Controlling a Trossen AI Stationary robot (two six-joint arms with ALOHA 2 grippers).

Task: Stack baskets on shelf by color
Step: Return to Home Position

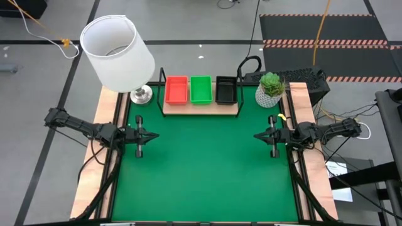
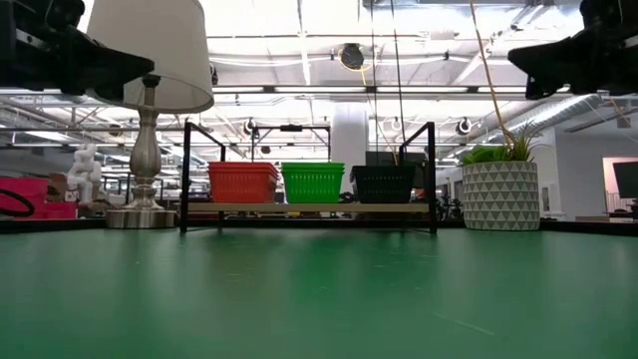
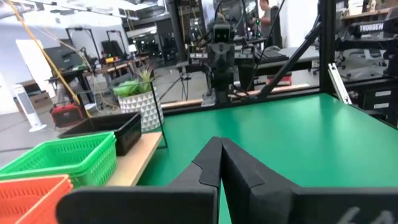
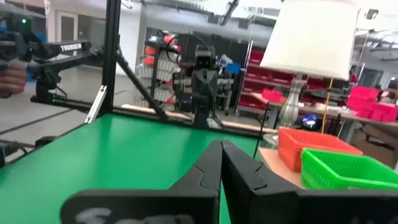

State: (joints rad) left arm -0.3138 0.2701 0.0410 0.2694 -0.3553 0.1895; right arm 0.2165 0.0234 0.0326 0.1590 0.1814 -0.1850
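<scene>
The shelf (image 1: 201, 108), a light-wood board on a black wire frame, stands at the table's far edge. On it sit an orange-red stack of baskets (image 1: 176, 90) at the left, a green stack (image 1: 201, 89) in the middle and a black stack (image 1: 226, 90) at the right. My left gripper (image 1: 154, 135) is shut at the table's left edge and points level toward the middle. My right gripper (image 1: 255, 135) is shut at the right edge and points back at it. Both hang above the mat and hold nothing.
A lamp with a white shade (image 1: 117, 51) and a metal foot (image 1: 141, 95) stands left of the shelf. A potted plant (image 1: 271, 89) stands right of it. The green mat (image 1: 204, 169) spreads between the two arms.
</scene>
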